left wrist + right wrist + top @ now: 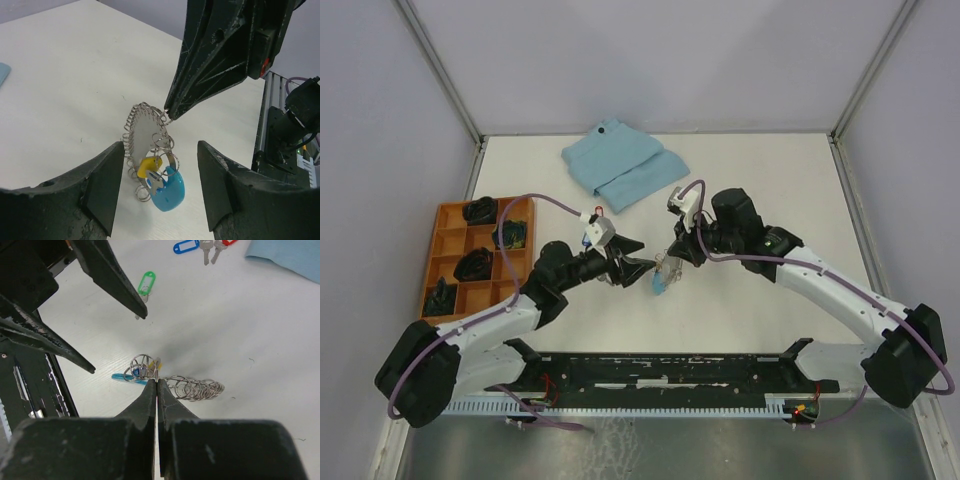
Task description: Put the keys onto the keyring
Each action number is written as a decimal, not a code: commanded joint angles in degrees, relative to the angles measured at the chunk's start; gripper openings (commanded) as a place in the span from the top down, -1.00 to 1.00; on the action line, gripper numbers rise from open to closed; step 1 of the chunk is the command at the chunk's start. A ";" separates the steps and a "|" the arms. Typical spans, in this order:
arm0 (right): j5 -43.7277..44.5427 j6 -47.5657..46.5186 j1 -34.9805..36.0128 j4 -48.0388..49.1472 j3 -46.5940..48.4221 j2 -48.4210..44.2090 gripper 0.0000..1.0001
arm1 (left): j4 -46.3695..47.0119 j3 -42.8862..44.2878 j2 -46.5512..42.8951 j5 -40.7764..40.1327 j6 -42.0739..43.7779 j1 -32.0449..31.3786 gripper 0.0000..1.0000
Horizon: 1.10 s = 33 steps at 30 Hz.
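Fingers of the right gripper [156, 384] are pressed flat together, pinching one link of the keyring [192, 388]. The left gripper [159, 150] stands open, its fingers [107, 185] on either side of the keyring and clear of it. The right wrist view shows the keys: the green key [145, 286] lies on the white desk [240, 330] just beside a left fingertip, and the blue key [188, 246] and red key [226, 242] lie farther off near the light-blue cloth [295, 257]. The left wrist view shows the keyring's makeup: grey wire rings in a curved row, with a yellow tag [148, 166] and a light-blue strap [170, 192] at the lower end. From above it is a small cluster at mid-desk between the two grippers. In the right wrist view its long axis runs across the frame, strap end left and chain right. It hangs clear of the desk.
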 commanded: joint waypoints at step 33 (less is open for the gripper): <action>-3.83 -7.98 -0.91 17.39 -11.59 -7.46 0.98 | 0.03 -1.31 -5.30 8.58 1.42 -0.75 0.07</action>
